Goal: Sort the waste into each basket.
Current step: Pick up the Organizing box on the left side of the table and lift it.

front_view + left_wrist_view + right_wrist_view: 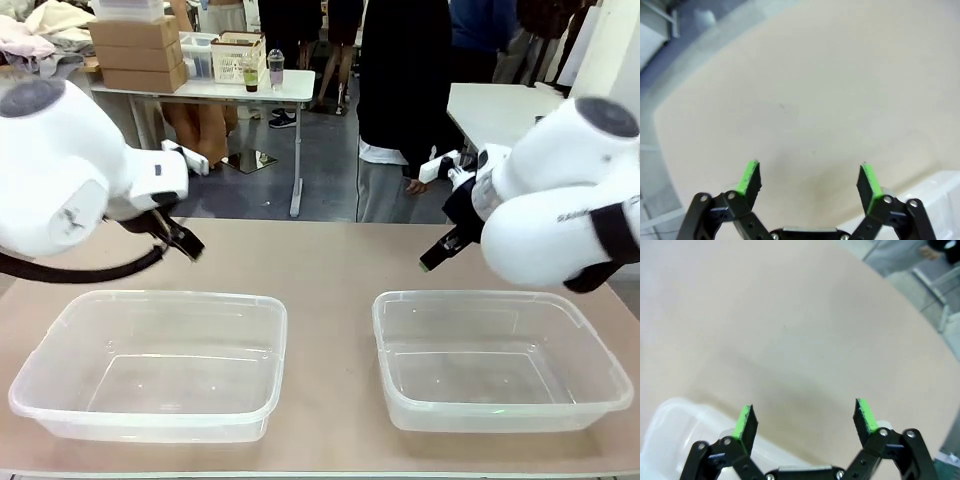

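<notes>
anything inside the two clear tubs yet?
No waste in the left tub or the right tub; the beige table shows through both floors. The walls are clear, so nothing inside is covered.

Front camera looks from the near side across the table (330, 260) to a person (405, 100) at the far side; both wrist cameras face that same table closely.

Desk (330, 260): beige matte top | 8 o'clock: left basket (170, 295), clear plastic, stood upright on the desk near its front edge | 4 o'clock: right basket (470, 294), same kind, upright, level with the first | 6 o'clock: strip of desk top kept the two apart | 12 o'clock: plain beige surface to the far edge
</notes>
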Motion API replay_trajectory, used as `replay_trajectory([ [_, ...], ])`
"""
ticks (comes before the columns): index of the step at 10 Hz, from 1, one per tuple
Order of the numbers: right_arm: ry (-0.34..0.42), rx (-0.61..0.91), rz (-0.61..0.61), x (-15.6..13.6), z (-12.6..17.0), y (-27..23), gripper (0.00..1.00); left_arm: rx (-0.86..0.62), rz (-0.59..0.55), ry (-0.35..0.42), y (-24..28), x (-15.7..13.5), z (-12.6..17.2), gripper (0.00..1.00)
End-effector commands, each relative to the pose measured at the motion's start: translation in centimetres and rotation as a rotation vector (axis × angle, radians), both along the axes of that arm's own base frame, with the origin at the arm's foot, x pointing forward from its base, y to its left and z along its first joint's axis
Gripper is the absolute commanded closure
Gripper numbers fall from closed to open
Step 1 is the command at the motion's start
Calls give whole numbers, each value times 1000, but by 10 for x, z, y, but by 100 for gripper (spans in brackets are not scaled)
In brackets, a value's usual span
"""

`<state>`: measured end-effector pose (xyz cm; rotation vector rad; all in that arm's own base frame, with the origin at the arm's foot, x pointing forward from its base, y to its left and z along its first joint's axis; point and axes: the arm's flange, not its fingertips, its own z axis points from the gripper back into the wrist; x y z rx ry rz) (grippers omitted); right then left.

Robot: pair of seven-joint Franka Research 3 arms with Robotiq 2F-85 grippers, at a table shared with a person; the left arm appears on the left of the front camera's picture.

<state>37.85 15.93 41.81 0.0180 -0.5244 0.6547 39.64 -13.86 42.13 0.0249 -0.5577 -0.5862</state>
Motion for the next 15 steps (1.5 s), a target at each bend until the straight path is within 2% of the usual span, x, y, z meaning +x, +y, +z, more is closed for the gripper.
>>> replay_trajectory([
  [1,-60,-3,78,-72,86,-24,0,-36,134,-10,7,-23,98,0],
  [2,-96,-24,48,-106,105,-33,0,-35,99,48,24,-20,133,0],
  [3,-122,-44,50,-140,107,-40,0,54,61,95,47,-7,154,0],
  [4,-63,-3,22,-50,89,-13,0,-124,45,52,62,7,145,0],
  [5,-63,-3,22,-50,89,-13,0,-13,97,19,31,-31,139,0],
  [6,-104,-8,26,-96,136,-25,0,-39,92,32,50,-25,165,0],
  [7,-72,219,98,-103,140,-47,0,264,75,129,44,-13,171,0],
  [8,-20,579,24,-120,155,-80,0,578,117,372,30,13,203,0],
  [9,30,823,7,-136,163,-102,0,681,196,535,21,36,221,0],
  [10,-39,1050,-86,-162,169,-138,0,758,335,746,15,63,236,0],
  [11,-76,1187,-236,-176,167,-169,0,721,528,948,16,75,239,0],
  [12,-54,1171,-434,-174,158,-190,0,435,654,825,16,72,231,0],
  [13,-37,743,-24,-140,207,-143,0,545,350,394,35,45,213,0],
  [15,-37,743,-24,-140,207,-143,0,545,350,394,35,45,213,0],
])
